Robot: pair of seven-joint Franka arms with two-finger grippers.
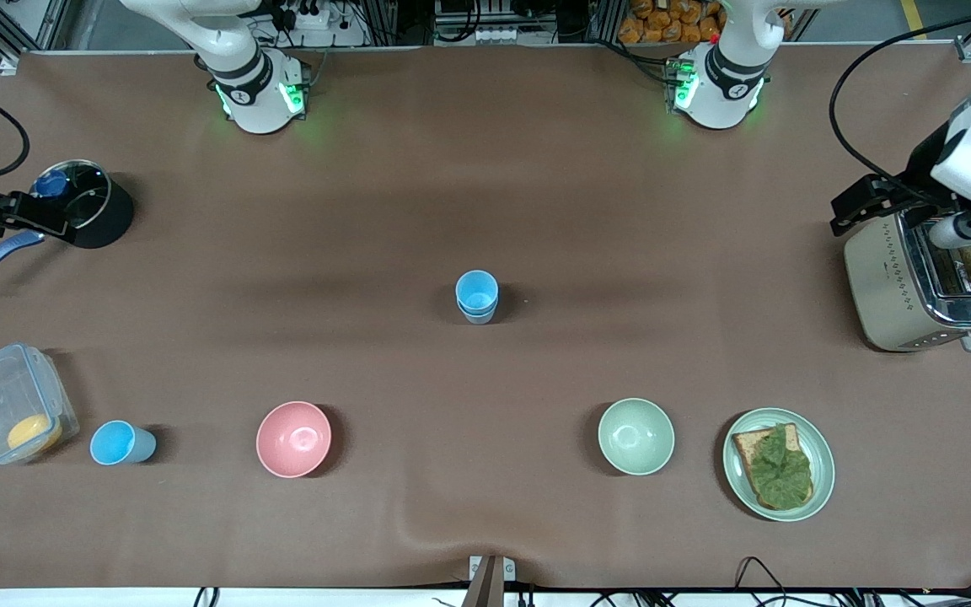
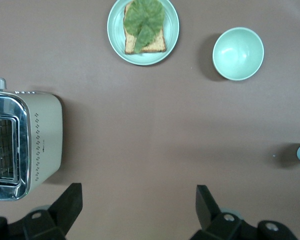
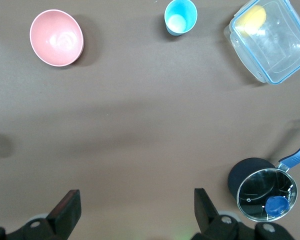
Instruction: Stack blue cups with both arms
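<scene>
Standing upright at surface centre, stacked blue cups (image 1: 476,296); lone blue cup (image 1: 119,443) near front edge, toward right arm's end. Right gripper (image 3: 135,210) closer to it, open, empty, above pot (image 1: 89,205); left gripper (image 2: 139,207) open, empty, above toaster (image 1: 924,282).

Stacked cups (image 1: 476,296) mid-desk (image 1: 485,211). Single cup (image 1: 120,443) between container (image 1: 12,415) and one bowl (image 1: 293,438). Other bowl (image 1: 635,436) beside plate (image 1: 779,464); toaster (image 1: 915,287) farther from the camera than plate.
</scene>
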